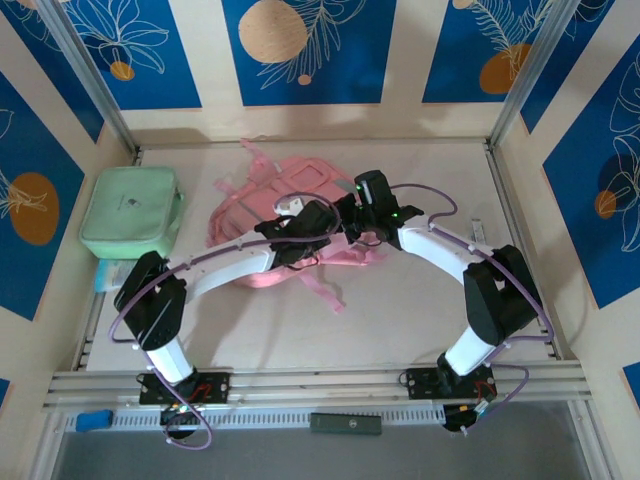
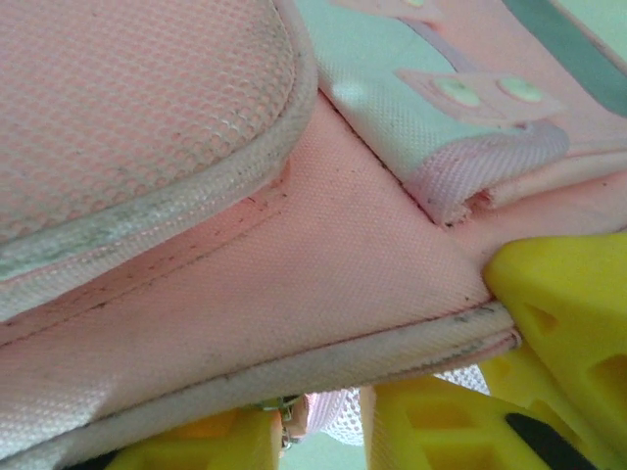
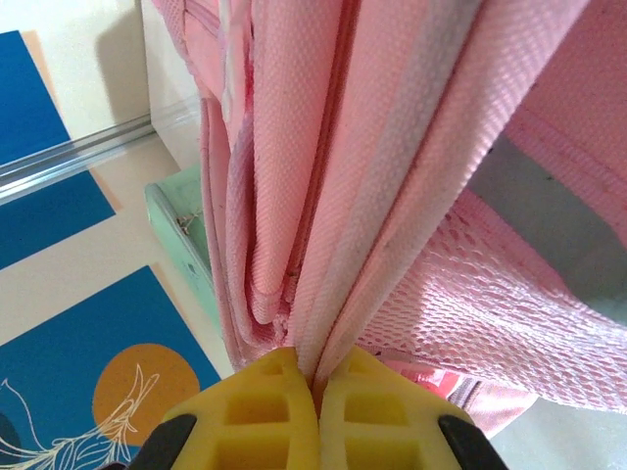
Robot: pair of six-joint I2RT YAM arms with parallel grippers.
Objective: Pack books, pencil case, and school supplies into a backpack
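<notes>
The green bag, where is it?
In the top view the green bag lies on the table's left side, left of the pink backpack.

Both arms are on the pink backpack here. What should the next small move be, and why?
Probably close the left gripper on the backpack piping lying against its yellow jaws: the right gripper pinches a fabric fold shut, so a second hold could spread the opening.

White arms (image 1: 238, 266), black joints (image 1: 500, 295), purple cables (image 1: 432, 187), yellow fingers (image 3: 265, 421).
</notes>
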